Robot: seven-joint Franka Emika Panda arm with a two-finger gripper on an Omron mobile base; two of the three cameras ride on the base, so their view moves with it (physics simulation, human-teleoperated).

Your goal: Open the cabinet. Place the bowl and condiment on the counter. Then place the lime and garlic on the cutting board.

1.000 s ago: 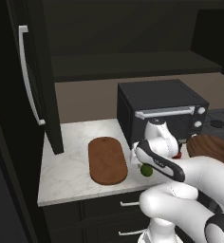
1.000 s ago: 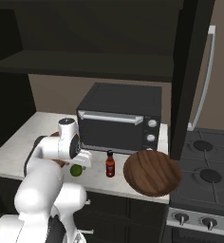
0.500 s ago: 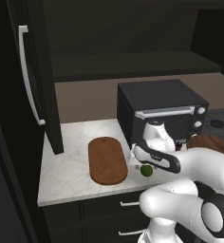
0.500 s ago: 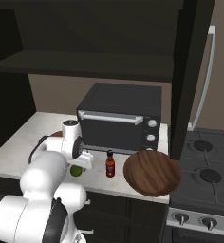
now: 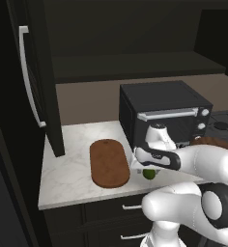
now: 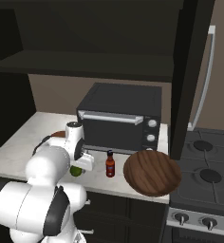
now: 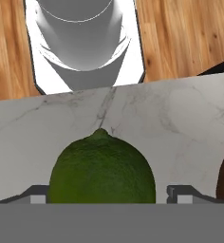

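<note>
On table (image 5: 70,169), right of cutting board (image 5: 108,163): lime (image 7: 102,168) rests on marble, hand (image 7: 107,194) low over it, fingers apart on either side, not clamped. Sauce bottle (image 6: 110,164) and wooden bowl (image 6: 152,172) stand further right, before toaster oven (image 6: 119,122). Cabinet door (image 5: 36,82) open.

black toaster oven (image 5: 164,113), gas stove (image 6: 204,182)

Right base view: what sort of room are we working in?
A kitchen, rendered: a marbled counter carrying a black toaster oven, a gas stove beside it, dark cabinet above.
</note>
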